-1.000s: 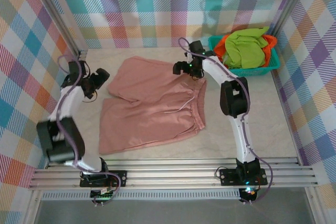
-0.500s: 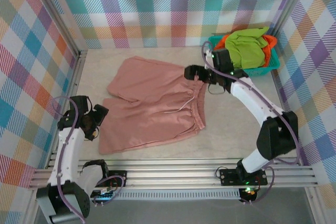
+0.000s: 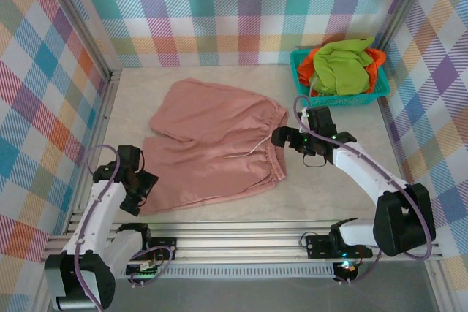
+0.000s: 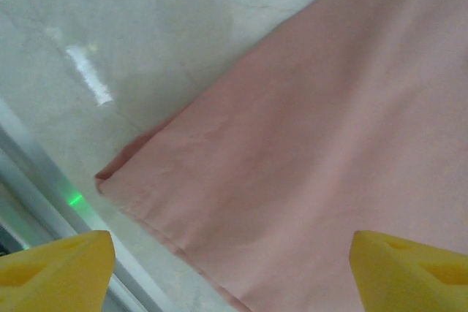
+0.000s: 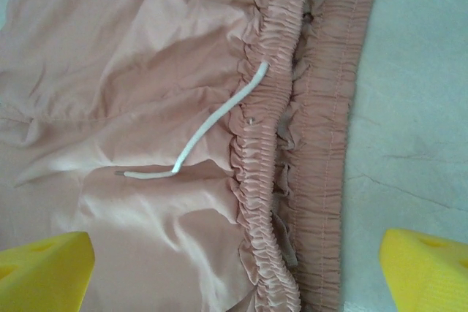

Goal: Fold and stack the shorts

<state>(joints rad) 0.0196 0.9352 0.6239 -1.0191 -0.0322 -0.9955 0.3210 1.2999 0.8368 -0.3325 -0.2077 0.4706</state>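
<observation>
Now both arms have shifted along the dusty pink fabric shorts [image 3: 212, 137], which lie spread flat on the pale marbled surface [image 3: 329, 188]. The left gripper [image 3: 144, 186] has come back from the far leg to the near hem corner [image 4: 102, 178]. Its yellow pads stand wide apart, the corner lies just below and between them, and nothing is held. The right gripper [image 3: 280, 137] has moved from the far waist corner to the middle of the gathered elastic waistband [image 5: 270, 144]. Its jaws are also wide and empty, with the white drawstring [image 5: 212, 118] just ahead. This placement suggests a first fold is being set up, with no grasp made yet.

The silver frame rail [image 4: 44, 202] runs close behind the left gripper, so room there is tight. Bare surface lies open beside the right gripper. The teal plastic basket [image 3: 376, 89], holding the lime green shorts [image 3: 340, 67] and bright orange shorts [image 3: 313, 58], sits well beyond it.
</observation>
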